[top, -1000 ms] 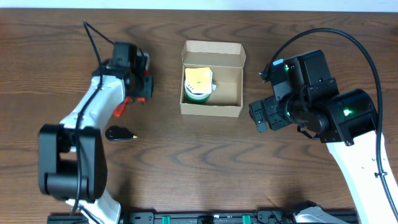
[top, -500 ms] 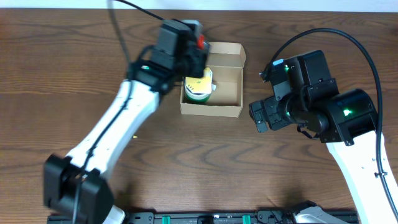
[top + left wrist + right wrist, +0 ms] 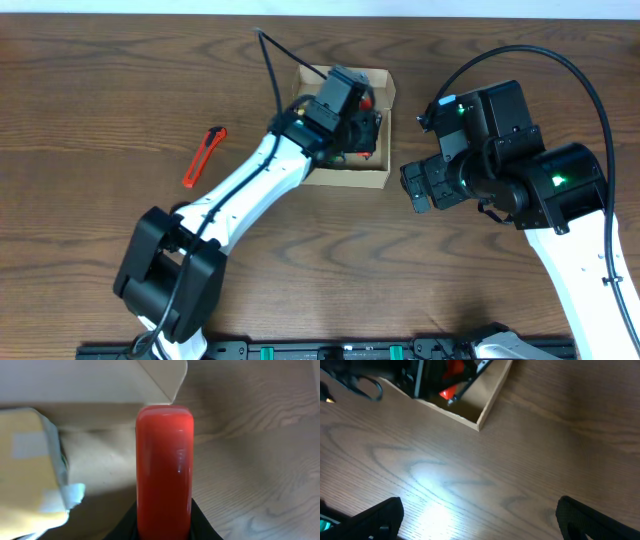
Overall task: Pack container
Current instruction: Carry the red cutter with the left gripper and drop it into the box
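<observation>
The brown cardboard container [image 3: 345, 180] stands open at the table's middle back, flap lid folded back. My left gripper [image 3: 357, 128] reaches over its right half, shut on a red rounded object [image 3: 165, 460] that points down into the container [image 3: 95, 460]. A yellow and white packet [image 3: 25, 465] lies in the container's left half, mostly hidden under my arm in the overhead view. My right gripper [image 3: 420, 190] hangs open and empty over bare table just right of the container. The right wrist view shows the container's corner [image 3: 485, 407] and the red object [image 3: 449, 392] beyond my open right gripper [image 3: 480, 520].
A red utility knife [image 3: 204, 157] lies on the table left of the container. The left arm [image 3: 250, 190] stretches diagonally from the front left to the container. The right arm's bulk [image 3: 530, 190] fills the right side.
The left arm swung from the table's left side over to the container, carrying the red object, and brought it above the right half. The red knife is now uncovered. The right arm has not moved.
</observation>
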`<state>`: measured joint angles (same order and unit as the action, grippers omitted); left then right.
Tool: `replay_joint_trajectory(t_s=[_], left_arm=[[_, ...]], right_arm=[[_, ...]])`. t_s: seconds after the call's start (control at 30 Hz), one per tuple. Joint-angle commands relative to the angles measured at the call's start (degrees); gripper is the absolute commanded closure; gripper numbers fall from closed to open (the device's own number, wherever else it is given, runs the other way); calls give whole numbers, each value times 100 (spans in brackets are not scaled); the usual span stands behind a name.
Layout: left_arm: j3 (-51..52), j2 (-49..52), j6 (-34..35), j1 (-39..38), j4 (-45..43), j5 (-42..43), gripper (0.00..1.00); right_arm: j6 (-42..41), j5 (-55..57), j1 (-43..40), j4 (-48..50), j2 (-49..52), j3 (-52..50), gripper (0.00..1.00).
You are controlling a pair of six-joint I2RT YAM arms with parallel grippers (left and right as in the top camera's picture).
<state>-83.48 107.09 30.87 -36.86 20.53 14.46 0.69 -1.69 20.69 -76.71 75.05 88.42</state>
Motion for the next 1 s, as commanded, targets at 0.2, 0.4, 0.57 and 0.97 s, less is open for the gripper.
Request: replay_joint_trajectory(t_s=[0.2,0.4,0.57,0.97], left_arm=[[0,415,269,-404,-225,-1211,94],[2,605,407,-420,-426,-1211,94],[2,616,409,-422,-632,-1211,94],[2,616,538,-452,-651,-1185,70]], right_arm=[[24,17,-9,-7,-4,-7,1],[24,20,-9,-7,-4,-7,1],[24,20,-9,-7,-4,-7,1],[24,17,-9,-7,-4,-7,1]])
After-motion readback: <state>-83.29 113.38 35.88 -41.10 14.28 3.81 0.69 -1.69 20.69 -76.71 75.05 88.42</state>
